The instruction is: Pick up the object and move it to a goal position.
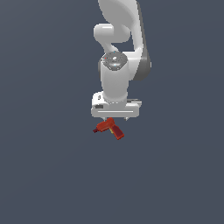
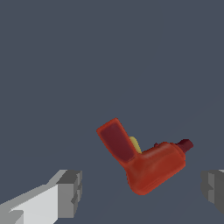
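The object is a small red drill-shaped item with a darker red handle, a dark tip and a yellowish mark. In the exterior view it lies just under the white hand of the arm. My gripper is right above it. In the wrist view the object sits between the two grey fingertips, closer to the far fingertip than to the near one. The gripper is open, and gaps show between both fingertips and the object.
The ground around the object is a plain dark grey-blue surface. The white arm rises behind the hand in the exterior view.
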### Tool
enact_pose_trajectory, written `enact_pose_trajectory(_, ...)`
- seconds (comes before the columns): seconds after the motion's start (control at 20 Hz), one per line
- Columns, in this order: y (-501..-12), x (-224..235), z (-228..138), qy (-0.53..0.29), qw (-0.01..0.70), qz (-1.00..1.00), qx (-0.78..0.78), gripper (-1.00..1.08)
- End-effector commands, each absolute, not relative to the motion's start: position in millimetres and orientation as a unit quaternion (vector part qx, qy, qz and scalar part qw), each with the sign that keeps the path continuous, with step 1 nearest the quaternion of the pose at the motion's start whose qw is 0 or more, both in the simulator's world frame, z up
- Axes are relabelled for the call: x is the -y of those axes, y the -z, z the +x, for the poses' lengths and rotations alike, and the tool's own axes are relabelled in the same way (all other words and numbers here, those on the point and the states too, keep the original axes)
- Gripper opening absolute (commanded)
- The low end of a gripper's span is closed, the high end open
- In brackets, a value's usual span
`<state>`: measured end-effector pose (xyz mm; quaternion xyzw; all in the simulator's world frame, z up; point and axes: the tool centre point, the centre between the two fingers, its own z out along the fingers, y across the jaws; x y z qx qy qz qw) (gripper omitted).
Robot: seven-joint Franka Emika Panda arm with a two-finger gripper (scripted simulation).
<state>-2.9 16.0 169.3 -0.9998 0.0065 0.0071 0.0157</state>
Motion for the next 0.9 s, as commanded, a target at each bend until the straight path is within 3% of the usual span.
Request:
enact_pose_trajectory(0.0, -169.3, -16.0, -2.9, -0.007, 0.016, -1.000, -0.007, 1.08)
enact_pose_trajectory(0.85, -169.6, -2.3, -2.8, -0.010, 0.014, -1.000, -0.019, 1.08)
